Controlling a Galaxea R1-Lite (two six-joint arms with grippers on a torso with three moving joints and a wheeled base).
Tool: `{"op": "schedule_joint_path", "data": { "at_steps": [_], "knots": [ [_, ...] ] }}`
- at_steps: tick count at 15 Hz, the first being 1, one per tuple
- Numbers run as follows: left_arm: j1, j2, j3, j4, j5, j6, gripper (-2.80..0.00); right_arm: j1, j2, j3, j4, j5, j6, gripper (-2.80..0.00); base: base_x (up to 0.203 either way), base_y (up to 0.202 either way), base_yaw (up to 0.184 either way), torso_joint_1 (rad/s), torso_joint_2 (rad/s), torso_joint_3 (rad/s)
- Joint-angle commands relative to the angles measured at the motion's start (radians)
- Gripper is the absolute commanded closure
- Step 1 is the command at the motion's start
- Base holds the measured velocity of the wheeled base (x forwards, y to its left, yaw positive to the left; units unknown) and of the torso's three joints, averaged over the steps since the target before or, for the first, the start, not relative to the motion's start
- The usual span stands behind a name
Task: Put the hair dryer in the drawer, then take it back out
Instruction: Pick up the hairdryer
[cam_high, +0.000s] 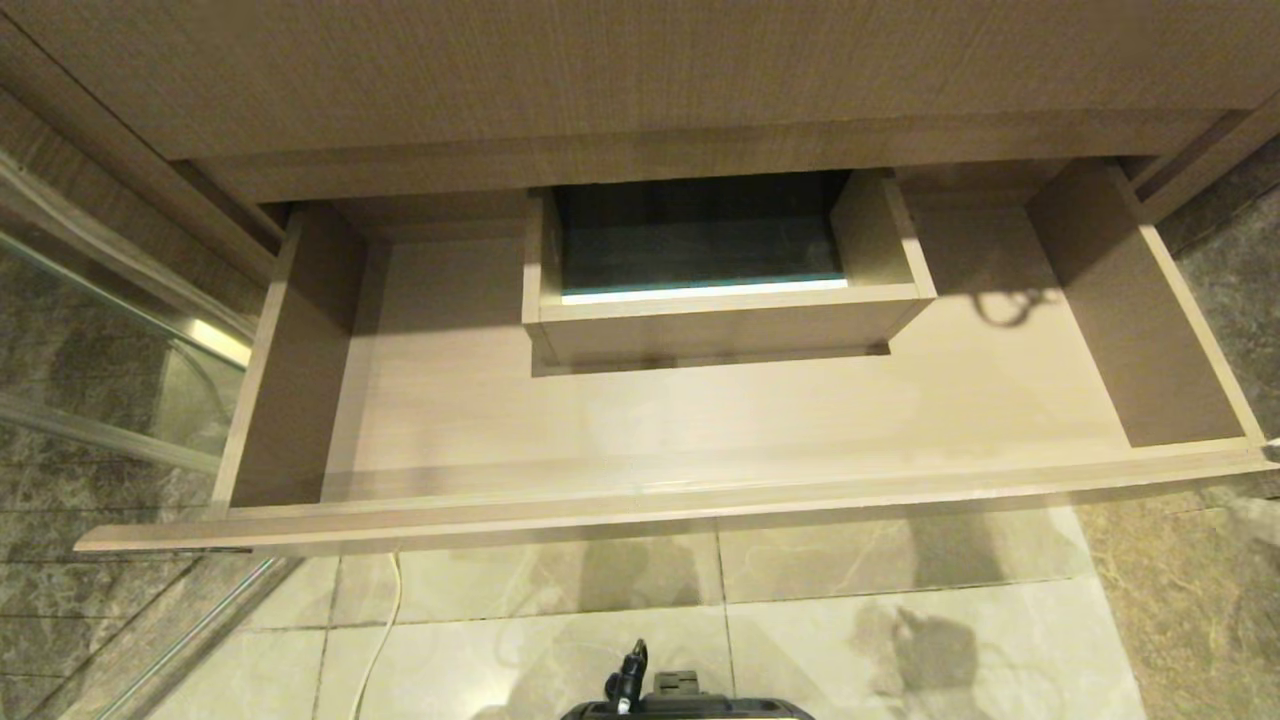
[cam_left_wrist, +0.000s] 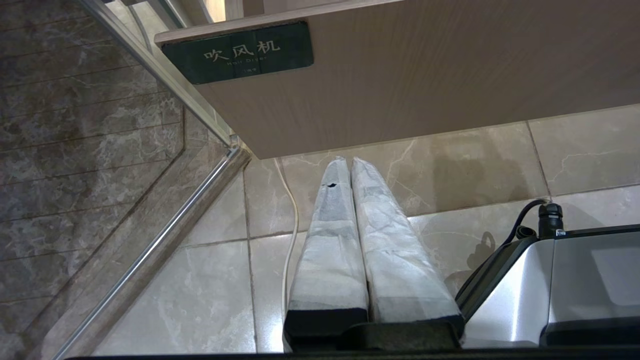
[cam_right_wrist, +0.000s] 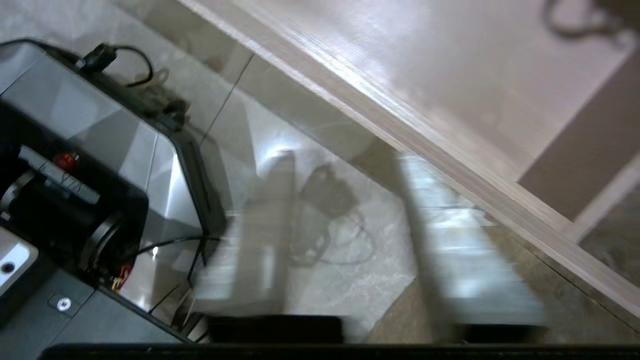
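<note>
White-wrapped fingers (cam_left_wrist: 345, 235) of the left gripper (cam_left_wrist: 350, 162) are pressed together with nothing between them, tips just below the front panel of the wide light-brown wood-grain drawer (cam_left_wrist: 450, 75), beside its dark rectangular label (cam_left_wrist: 242, 52). Blurred fingers (cam_right_wrist: 265, 240) of the right gripper (cam_right_wrist: 345, 160) stand apart with a clear gap and hold nothing, above the pale marble floor tiles (cam_right_wrist: 350, 280) near the drawer's front edge. The drawer stands pulled out, its boxed rectangular cutout (cam_high: 720, 300) against the rear wall. No white hair dryer appears in any view.
</note>
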Motion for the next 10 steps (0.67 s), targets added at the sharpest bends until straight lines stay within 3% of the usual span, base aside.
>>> {"op": "schedule_joint_path", "data": {
  "at_steps": [1, 4, 6, 7, 8, 10],
  "knots": [
    [-0.001, 0.000, 0.001, 0.000, 0.001, 0.000, 0.00, -0.054, -0.064, 0.000, -0.001, 0.001, 0.001, 0.00, 0.000, 0.000, 0.000, 0.000, 0.00, 0.000],
    [0.001, 0.000, 0.002, 0.000, 0.000, 0.000, 0.00, -0.147, -0.135, 0.011, -0.016, 0.000, 0.051, 0.00, 0.000, 0.000, 0.000, 0.000, 0.00, 0.000],
    [0.000, 0.000, 0.002, 0.000, 0.000, 0.000, 0.00, -0.182, -0.182, 0.015, -0.041, -0.010, 0.143, 0.00, 0.000, 0.000, 0.000, 0.000, 0.00, 0.000],
    [0.001, 0.000, 0.002, 0.000, 0.000, 0.000, 0.00, -0.183, -0.208, 0.017, -0.045, -0.034, 0.196, 0.00, 0.000, 0.000, 0.000, 0.000, 0.00, 0.000],
    [-0.001, 0.000, 0.002, 0.000, 0.002, 0.000, 0.00, -0.183, -0.234, 0.019, -0.051, -0.114, 0.230, 0.00, 0.000, 0.000, 0.000, 0.000, 0.00, 0.000],
    [0.001, 0.000, 0.001, 0.000, 0.000, 0.000, 0.00, -0.184, -0.291, 0.029, -0.058, -0.200, 0.241, 0.00, 0.000, 0.000, 0.000, 0.000, 0.00, 0.000]
  ]
}}
